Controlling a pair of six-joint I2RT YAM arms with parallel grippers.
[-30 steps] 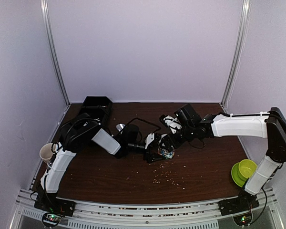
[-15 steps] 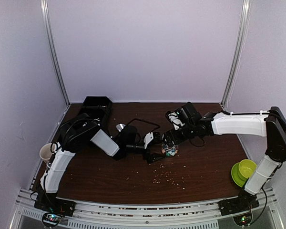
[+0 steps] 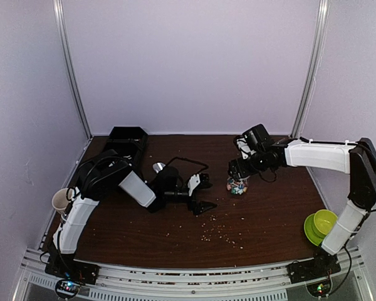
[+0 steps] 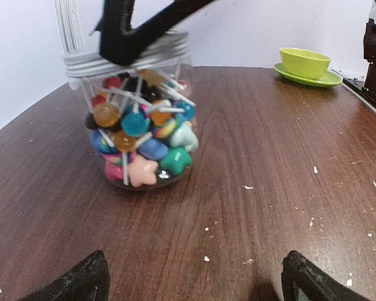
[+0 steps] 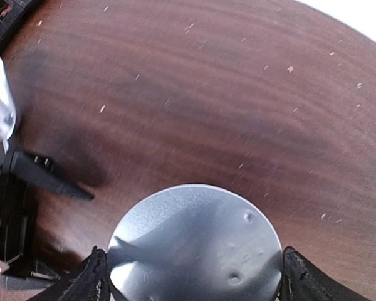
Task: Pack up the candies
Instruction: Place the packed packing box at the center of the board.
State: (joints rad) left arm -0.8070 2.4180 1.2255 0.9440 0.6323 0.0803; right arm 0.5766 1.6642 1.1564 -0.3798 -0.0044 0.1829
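The candies (image 4: 144, 147), pink, yellow, blue, green and orange with some star shapes and thin white sticks among them, fill a clear jar (image 3: 238, 186) that hangs a little tilted from the right hand over the middle of the brown desk (image 4: 269, 125). A silver lid (image 5: 194, 238) covers the jar. The right hand (image 5: 195, 276) reaches in from the right and pinches that lid, one dark finger against each side of its rim. The left hand (image 4: 197, 282) lies low over the desk just left of the jar, apart from it, with its two fingers spread wide and nothing between them. Pale crumbs (image 3: 219, 232) are scattered on the wood in front of both hands. A green bowl (image 3: 324, 221) sits on a green saucer (image 3: 310, 231) at the right edge, a paper cup (image 3: 61, 200) at the left edge, and a black box (image 3: 126, 139) at the far left corner.
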